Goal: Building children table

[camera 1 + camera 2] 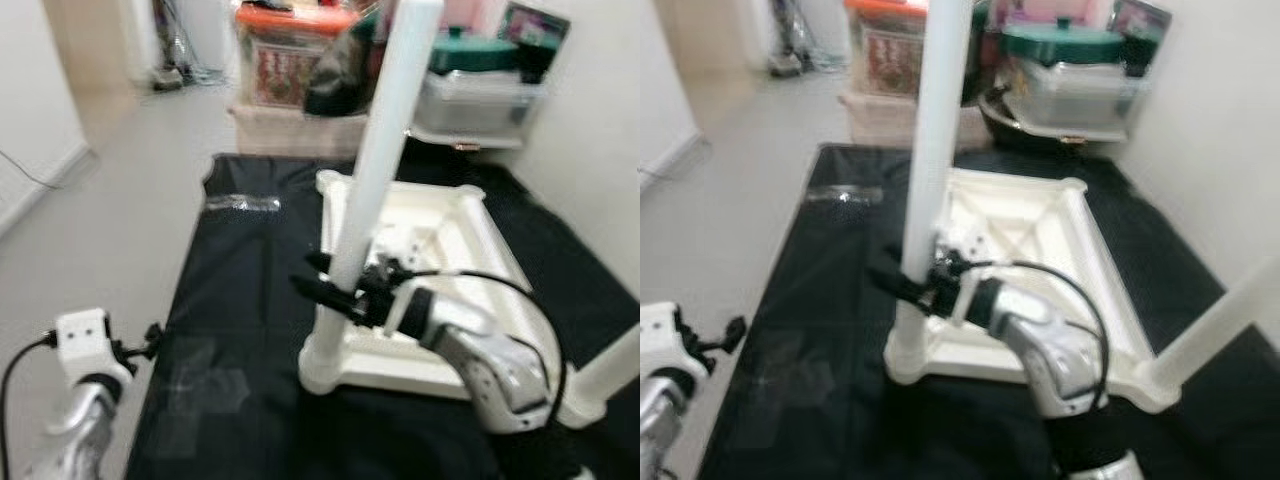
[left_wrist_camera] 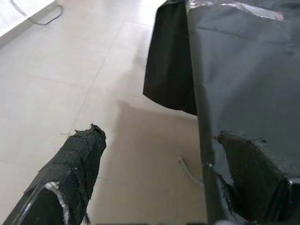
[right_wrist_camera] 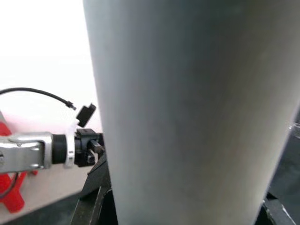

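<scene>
A white children's table top [image 1: 487, 232] lies upside down on a black mat [image 1: 245, 300]. One white table leg [image 1: 385, 150] stands upright in the near left corner socket [image 1: 322, 372]. My right gripper [image 1: 335, 290] is shut on that leg low down, one black finger on each side; the leg's grey-white side [image 3: 187, 108] is right up against the right wrist camera. A second leg [image 1: 1220, 320] sticks out slanted from the near right corner. My left gripper [image 2: 157, 140] hangs open over the floor beside the mat's left edge, with nothing between its fingers [image 2: 79, 159].
Storage boxes stand behind the mat: an orange-lidded box [image 1: 290, 50], a dark bag [image 1: 340, 70] and a clear bin with a green lid [image 1: 480, 95]. A wall runs along the right. Clear tape [image 1: 240, 203] holds the mat. Pale floor [image 1: 100, 220] stretches to the left.
</scene>
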Controlling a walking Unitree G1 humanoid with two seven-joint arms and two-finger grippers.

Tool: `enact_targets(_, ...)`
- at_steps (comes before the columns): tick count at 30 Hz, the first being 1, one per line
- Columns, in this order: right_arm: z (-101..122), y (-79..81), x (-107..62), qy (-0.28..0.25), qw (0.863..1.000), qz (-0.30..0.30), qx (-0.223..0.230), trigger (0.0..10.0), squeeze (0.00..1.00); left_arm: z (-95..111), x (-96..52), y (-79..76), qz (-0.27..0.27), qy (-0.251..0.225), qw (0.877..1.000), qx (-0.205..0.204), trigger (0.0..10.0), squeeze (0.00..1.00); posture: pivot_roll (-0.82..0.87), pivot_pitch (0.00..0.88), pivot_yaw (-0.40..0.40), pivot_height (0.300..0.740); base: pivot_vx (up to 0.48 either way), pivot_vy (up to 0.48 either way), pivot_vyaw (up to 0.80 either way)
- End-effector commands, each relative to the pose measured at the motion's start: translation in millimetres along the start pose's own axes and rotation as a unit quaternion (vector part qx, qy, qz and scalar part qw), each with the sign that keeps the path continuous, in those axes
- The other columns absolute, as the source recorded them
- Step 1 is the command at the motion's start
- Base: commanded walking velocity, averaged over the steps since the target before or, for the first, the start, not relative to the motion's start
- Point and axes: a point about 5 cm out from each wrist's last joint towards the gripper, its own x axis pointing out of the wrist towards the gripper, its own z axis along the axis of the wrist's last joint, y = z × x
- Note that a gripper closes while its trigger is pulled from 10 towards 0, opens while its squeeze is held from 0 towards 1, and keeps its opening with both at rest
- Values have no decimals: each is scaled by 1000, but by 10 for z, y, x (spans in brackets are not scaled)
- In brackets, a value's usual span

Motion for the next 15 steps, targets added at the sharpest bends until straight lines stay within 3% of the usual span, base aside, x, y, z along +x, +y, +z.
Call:
enact_targets(1, -94, 13, 13, 12, 1000, 6, 28, 0, 0, -33, -8, -34, -3, 3, 1000, 0, 10000, 0, 1, 0, -67, 740, 0, 0, 0)
enact_targets(12, -39, 25, -5, -8, 1000, 9, 22, 0, 0, -52, -22, -32, -2, 6, 1000, 2, 10000, 0, 0, 0, -65, 740, 0, 0, 0)
enact_targets(15, 6, 28, -15, -8, 999, 23, -29, 0, 0, -51, 2, -33, -3, 8, 1000, 2, 10000, 0, -8, 0, -54, 740, 0, 0, 0)
